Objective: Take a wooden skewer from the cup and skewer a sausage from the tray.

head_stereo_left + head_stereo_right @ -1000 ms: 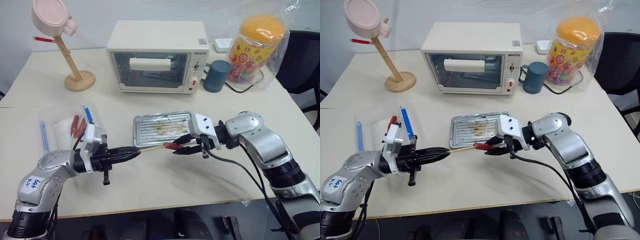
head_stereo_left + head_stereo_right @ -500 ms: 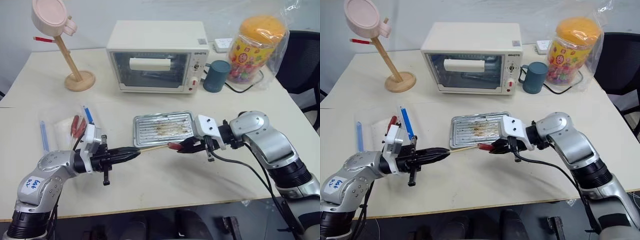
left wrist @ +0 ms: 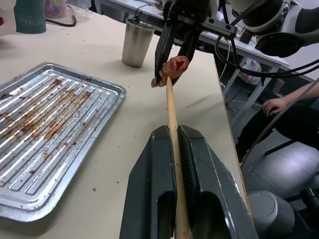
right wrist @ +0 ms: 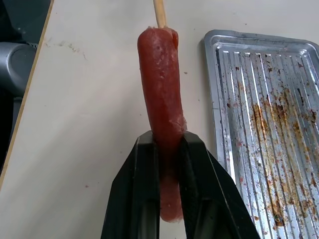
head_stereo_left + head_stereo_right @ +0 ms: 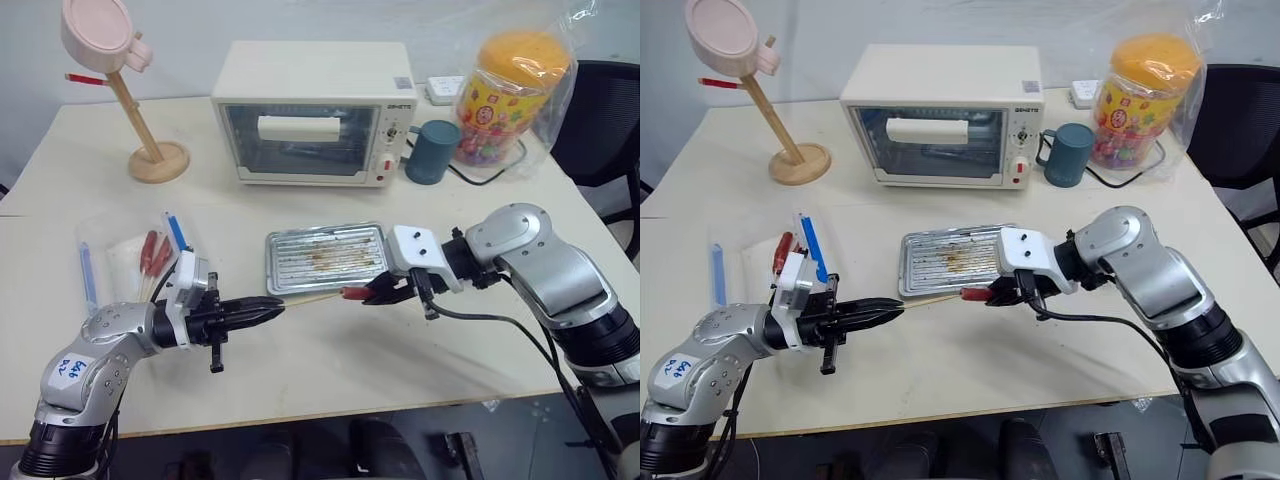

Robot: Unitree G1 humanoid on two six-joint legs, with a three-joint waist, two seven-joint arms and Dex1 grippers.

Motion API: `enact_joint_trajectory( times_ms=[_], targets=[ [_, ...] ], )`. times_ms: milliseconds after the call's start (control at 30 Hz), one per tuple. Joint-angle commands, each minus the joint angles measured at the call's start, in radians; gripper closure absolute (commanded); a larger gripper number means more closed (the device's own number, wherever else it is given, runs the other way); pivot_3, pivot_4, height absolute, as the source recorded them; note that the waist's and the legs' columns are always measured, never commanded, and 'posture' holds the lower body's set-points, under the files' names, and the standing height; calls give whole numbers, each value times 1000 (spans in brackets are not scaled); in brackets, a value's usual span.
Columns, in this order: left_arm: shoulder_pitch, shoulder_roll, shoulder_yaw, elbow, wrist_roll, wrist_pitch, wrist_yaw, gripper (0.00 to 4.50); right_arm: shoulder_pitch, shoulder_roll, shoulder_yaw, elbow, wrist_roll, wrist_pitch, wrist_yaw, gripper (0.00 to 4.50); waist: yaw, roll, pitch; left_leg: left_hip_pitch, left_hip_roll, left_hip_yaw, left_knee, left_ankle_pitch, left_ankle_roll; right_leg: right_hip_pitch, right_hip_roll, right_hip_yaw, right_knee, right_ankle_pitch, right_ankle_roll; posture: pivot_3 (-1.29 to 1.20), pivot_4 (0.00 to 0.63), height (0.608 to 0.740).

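My left gripper is shut on the wooden skewer and holds it level, pointing right, just in front of the tray. The skewer's tip meets the end of the dark-red sausage. My right gripper is shut on that sausage, a little above the table beside the tray's near right corner. In the right wrist view the sausage stands between the two fingers with the skewer at its far end. The steel cup stands beyond the sausage in the left wrist view.
A white toaster oven stands at the back, with a teal mug and a bagged candy jar to its right. A wooden stand is back left. A plastic bag with sausages and blue sticks lies left. A person's hand rests beyond the table's edge.
My right arm has swung its elbow outward and its wrist has turned, with the sausage kept at the skewer's tip. The left arm has held still.
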Motion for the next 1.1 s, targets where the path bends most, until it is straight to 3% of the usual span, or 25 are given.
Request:
enact_joint_trajectory(
  times_ms=[33, 1100],
  targets=[
    [20, 22, 32, -34, -20, -7, -17, 4500, -24, -34, 13, -11, -40, -15, 3, 4121, 0, 0, 0, 0, 0, 0, 0, 0, 0, 0, 0, 0, 0, 0, 0, 0, 150, 740],
    [-29, -15, -45, -4, 28, -36, -10, 4500, -41, -58, 53, -91, -76, 37, 28, 4121, 0, 0, 0, 0, 0, 0, 0, 0, 0, 0, 0, 0, 0, 0, 0, 0, 150, 740]
  ],
)
